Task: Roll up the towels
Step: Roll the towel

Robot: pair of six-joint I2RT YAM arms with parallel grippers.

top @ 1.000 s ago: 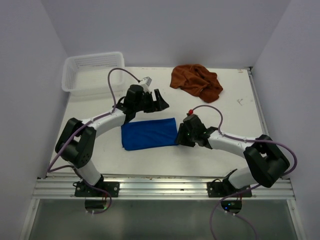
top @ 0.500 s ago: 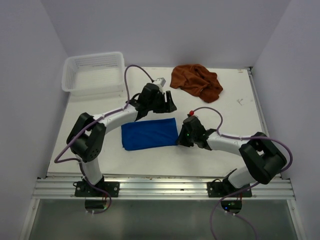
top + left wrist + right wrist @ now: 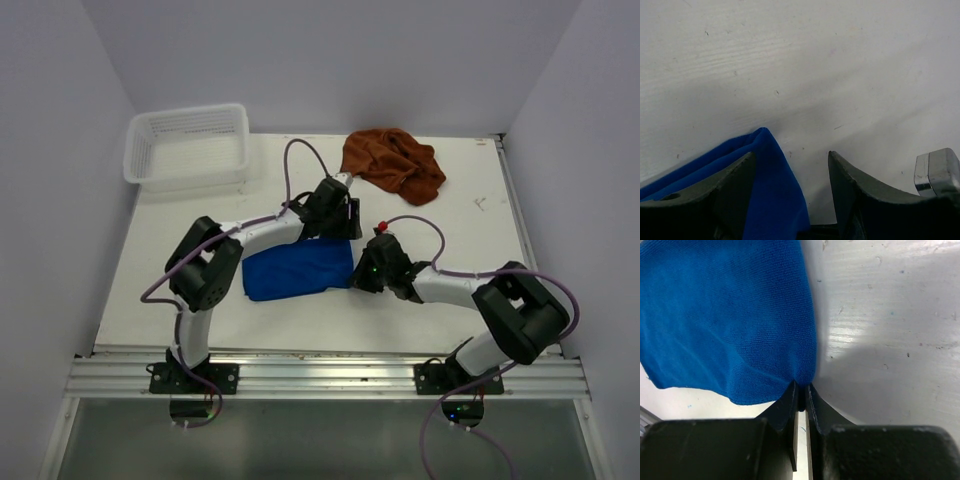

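Observation:
A folded blue towel (image 3: pixel 295 270) lies flat on the white table. My right gripper (image 3: pixel 363 274) is at its near right corner. In the right wrist view the gripper (image 3: pixel 801 389) is shut on the edge of the towel (image 3: pixel 730 315). My left gripper (image 3: pixel 345 226) is at the far right corner. In the left wrist view the gripper (image 3: pixel 790 167) is open and low over the table, with the towel's corner (image 3: pixel 771 190) between the jaws, against the left finger (image 3: pixel 732 187). A crumpled brown towel (image 3: pixel 392 165) lies at the back of the table.
A white plastic basket (image 3: pixel 187 145) stands at the back left corner. White walls close in the table on the left, back and right. A metal rail (image 3: pixel 320 375) runs along the near edge. A silver metal part (image 3: pixel 937 170) shows at the right of the left wrist view.
My left arm has swung right and nearer, from the towel's far edge to its far right corner. My right gripper has stayed at the near right corner and has closed on the towel.

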